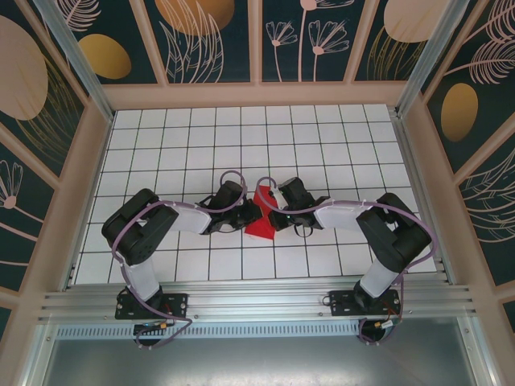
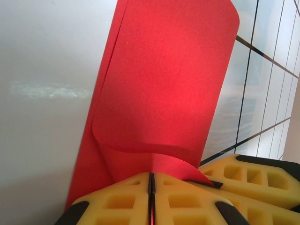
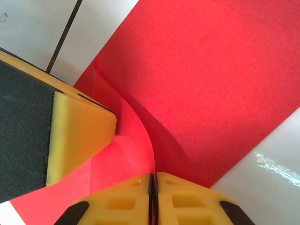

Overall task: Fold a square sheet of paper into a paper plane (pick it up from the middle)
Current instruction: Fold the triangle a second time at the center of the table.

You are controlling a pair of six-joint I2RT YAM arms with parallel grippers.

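Note:
The square sheet of paper (image 1: 260,222) is bright red, bent over on itself, and held up at the table's middle between my two grippers. My left gripper (image 1: 247,215) comes in from the left, its yellow fingers pressed together on a curled lower edge of the sheet (image 2: 164,84). My right gripper (image 1: 278,209) meets it from the right. In the right wrist view its jaws (image 3: 153,177) close on a thin standing fold of the paper (image 3: 206,89). The left gripper's finger (image 3: 79,136) rests against the sheet close by. The right gripper's fingers (image 2: 255,180) show at the lower right of the left wrist view.
The white tiled table (image 1: 322,137) stretches behind and to both sides of the arms. Wooden frame walls (image 1: 257,95) enclose it, and an aluminium rail (image 1: 257,304) runs along the near edge by the arm bases.

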